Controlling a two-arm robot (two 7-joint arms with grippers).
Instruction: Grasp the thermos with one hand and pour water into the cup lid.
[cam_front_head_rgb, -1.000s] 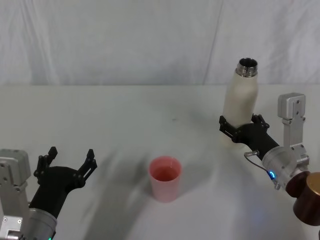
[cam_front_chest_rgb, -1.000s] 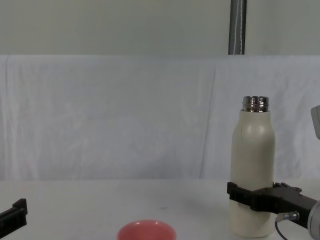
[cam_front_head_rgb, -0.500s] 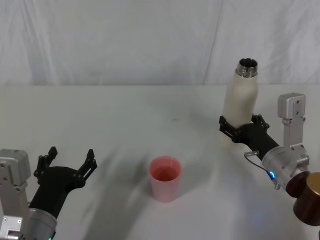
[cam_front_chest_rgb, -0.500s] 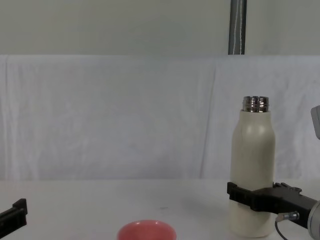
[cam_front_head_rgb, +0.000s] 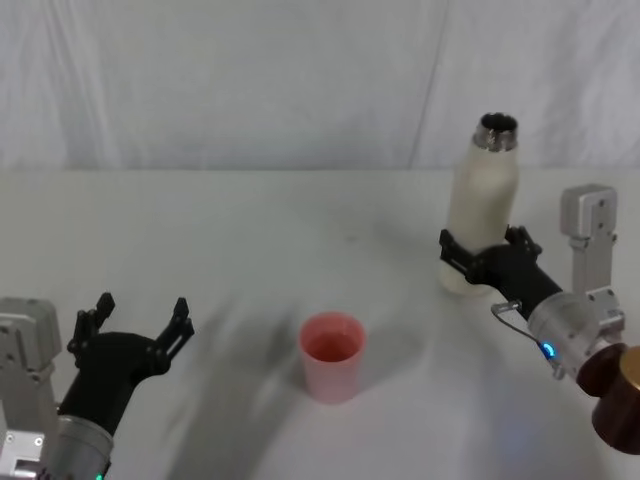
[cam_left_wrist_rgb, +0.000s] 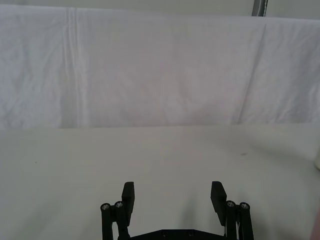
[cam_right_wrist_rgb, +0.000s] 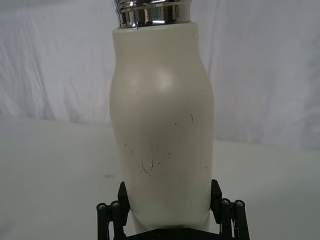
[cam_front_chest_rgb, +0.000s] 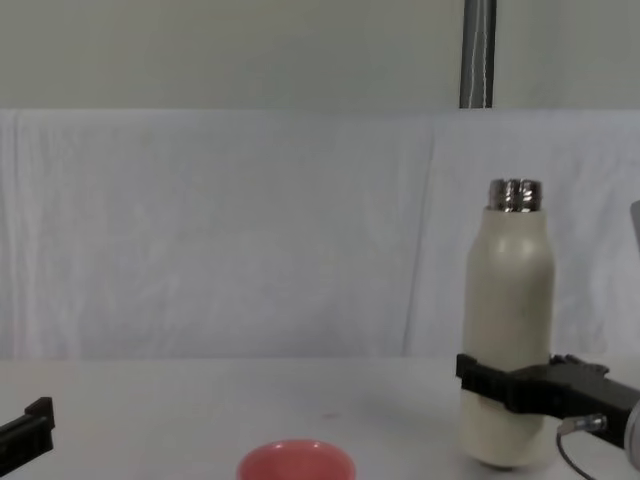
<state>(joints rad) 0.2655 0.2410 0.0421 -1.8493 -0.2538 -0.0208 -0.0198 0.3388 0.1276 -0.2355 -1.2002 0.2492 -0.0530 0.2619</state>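
We have the bottle (cam_front_head_rgb: 482, 205) held low on its body by our right tool (cam_front_head_rgb: 483, 262), the two black fingers closed against its sides just above the base. In the chest view the bottom of the bottle looks to hang a little clear of the white surface (cam_front_head_rgb: 250, 240), upright, with the open steel neck at the top. The pink cup (cam_front_head_rgb: 331, 356) stands nearer us and toward the middle, well apart from the bottle, mouth up.

We judge the bottle to be rigid and, if it carries water, fairly heavy for a grip this low: most of its length stands above the fingers, so it will want to lever over as we tilt it. The matte cream skin should give fair friction, though the body is round and bulges above the grip, so the fingers bear on narrow strips. A hold nearer the middle would balance better; with the one we have, the tilt should be slow.

The cup we take to be light and easy to knock, so the neck should come over its rim without touching it.

Our left tool (cam_front_head_rgb: 137, 322) waits open over the near left of the surface, holding nothing.
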